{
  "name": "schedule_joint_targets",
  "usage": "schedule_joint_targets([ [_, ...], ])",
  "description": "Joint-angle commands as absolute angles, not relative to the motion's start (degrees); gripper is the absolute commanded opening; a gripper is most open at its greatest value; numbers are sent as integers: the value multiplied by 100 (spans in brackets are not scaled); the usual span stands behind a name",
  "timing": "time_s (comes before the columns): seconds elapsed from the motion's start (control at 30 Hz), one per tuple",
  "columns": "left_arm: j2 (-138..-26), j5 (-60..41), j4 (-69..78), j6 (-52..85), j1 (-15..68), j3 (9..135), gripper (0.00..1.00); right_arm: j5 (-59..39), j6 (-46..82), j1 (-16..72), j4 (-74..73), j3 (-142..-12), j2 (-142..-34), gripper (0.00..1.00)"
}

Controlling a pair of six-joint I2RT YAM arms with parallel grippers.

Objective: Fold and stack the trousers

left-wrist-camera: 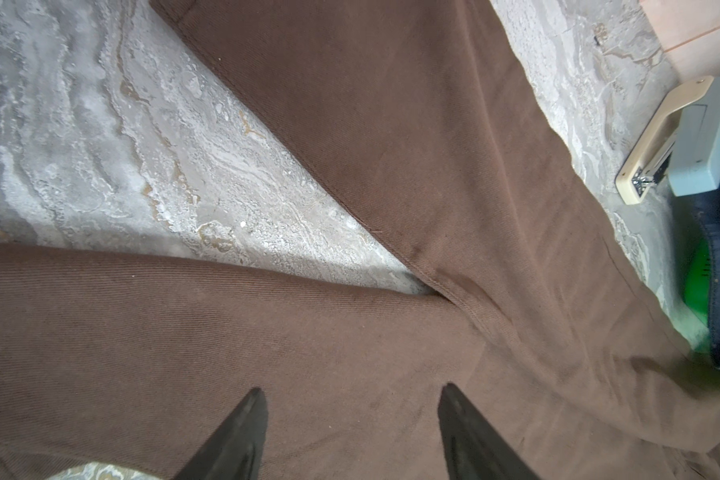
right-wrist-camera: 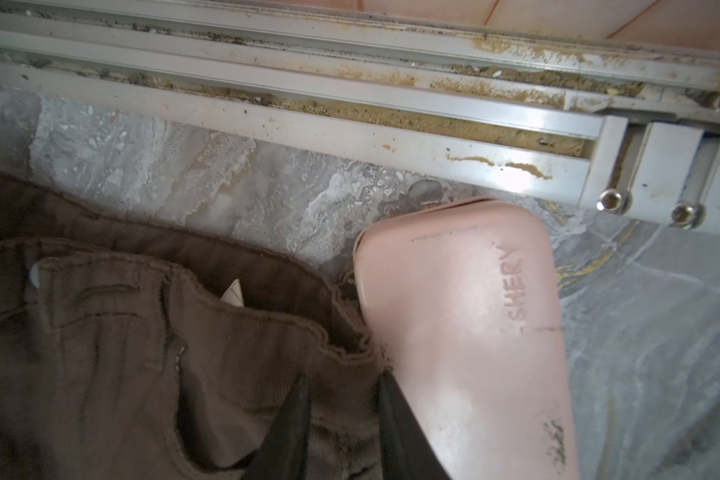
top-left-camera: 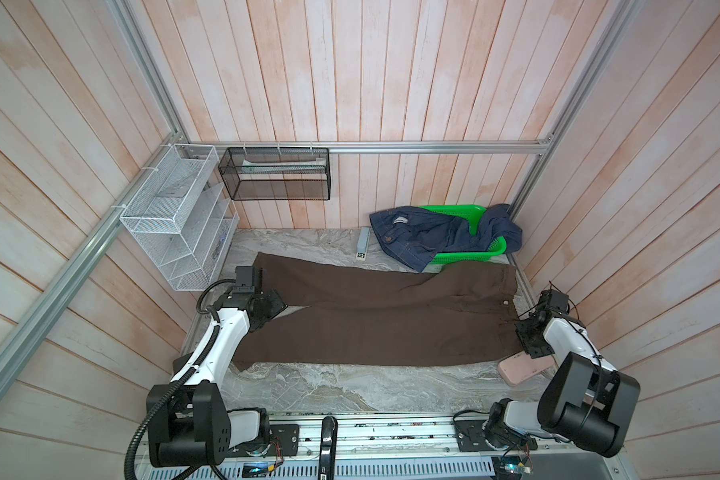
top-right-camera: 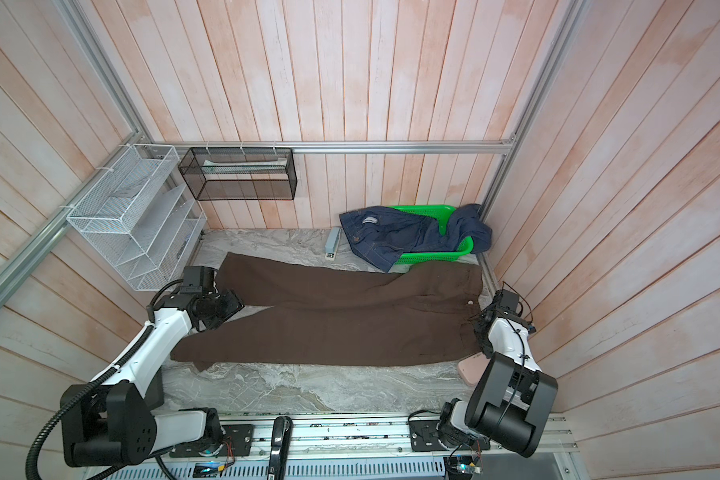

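Trousers [top-left-camera: 371, 328] lay flat, unfolded; all folding left. Left gripper [left-wrist-camera: 352, 395] gaped empty over leg; right gripper [right-wrist-camera: 344, 382] sat narrow at waistband, hold unclear.

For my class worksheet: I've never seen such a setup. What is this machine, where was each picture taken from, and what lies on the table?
It is a robot with two arms at a table's near edge. Two pictures look down from two overhead cameras; the others come from cameras on the wrists. Brown trousers lie spread flat across the marbled table. At the back, blue jeans spill from a green basket near a stapler; a pink case lies by the waist. The left arm holds its fingers open above a leg, gripping nothing. The right arm has its fingers close together around the waistband's edge; whether they grip it is unclear.
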State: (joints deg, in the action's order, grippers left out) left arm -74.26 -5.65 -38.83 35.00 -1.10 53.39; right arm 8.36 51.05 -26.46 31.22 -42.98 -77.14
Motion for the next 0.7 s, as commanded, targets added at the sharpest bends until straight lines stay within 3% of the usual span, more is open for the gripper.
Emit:
schedule_joint_targets([
  [0.0,-7369,-475,-3954,3533,-132,5511,68,761,5123,-2677,3006,-4236,-7838,24],
  [0.1,-7409,-472,-3930,3524,-132,5519,68,773,5101,-2685,3015,-4240,-7838,21],
  [0.27,-7440,-447,-3945,3516,-139,5544,68,610,5093,-2696,3208,-4396,-7575,0],
  [0.67,-7234,-649,-3955,3194,-631,5339,68,1415,5061,-2823,5356,-5816,-5448,0],
])
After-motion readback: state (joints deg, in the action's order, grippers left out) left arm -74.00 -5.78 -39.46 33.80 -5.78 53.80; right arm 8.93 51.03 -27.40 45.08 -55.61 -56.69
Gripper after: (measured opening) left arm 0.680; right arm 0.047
